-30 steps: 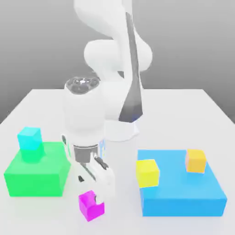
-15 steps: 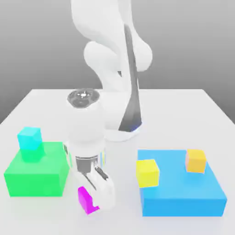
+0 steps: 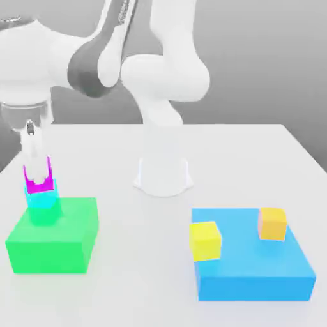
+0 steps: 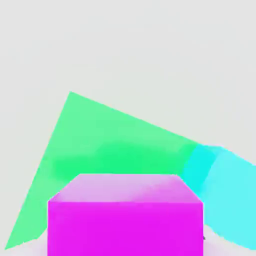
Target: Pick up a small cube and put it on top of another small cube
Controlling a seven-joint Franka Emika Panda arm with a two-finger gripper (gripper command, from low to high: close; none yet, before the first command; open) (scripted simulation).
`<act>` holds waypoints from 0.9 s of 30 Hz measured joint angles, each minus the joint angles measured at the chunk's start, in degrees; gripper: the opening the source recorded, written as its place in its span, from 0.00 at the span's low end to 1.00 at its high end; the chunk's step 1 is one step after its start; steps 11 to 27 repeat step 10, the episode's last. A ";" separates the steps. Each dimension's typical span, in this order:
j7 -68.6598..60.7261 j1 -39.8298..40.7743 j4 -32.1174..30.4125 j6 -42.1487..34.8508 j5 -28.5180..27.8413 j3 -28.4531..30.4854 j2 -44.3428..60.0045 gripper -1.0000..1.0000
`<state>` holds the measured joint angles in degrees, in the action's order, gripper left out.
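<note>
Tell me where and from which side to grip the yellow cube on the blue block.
Take the yellow cube from straight above, fingers on two opposite upright faces. It sits near the big blue block's edge at the exterior view's left, well apart from the orange cube, so its sides look free; its flat, parallel faces should suit a pinch.

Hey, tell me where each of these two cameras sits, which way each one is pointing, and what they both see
Exterior view: off the arm, facing the table and the robot's base; arm and gripper show, shut on the magenta cube above the cyan cube.
Hand view: on the hand, looking down past the magenta cube at the green block.
Shared: magenta cube, cyan cube, green block.
</note>
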<state>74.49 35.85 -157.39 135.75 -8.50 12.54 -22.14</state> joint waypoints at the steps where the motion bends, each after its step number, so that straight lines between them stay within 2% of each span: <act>1: -1.46 1.03 -0.43 -1.13 0.03 1.25 -1.55 0.00; 6: -3.68 1.62 -3.37 7.74 0.78 3.39 4.45 0.00; 7: -3.84 1.58 -3.84 9.55 0.90 3.56 5.81 1.00; 27: -3.84 1.58 -3.84 9.56 0.90 3.56 5.81 1.00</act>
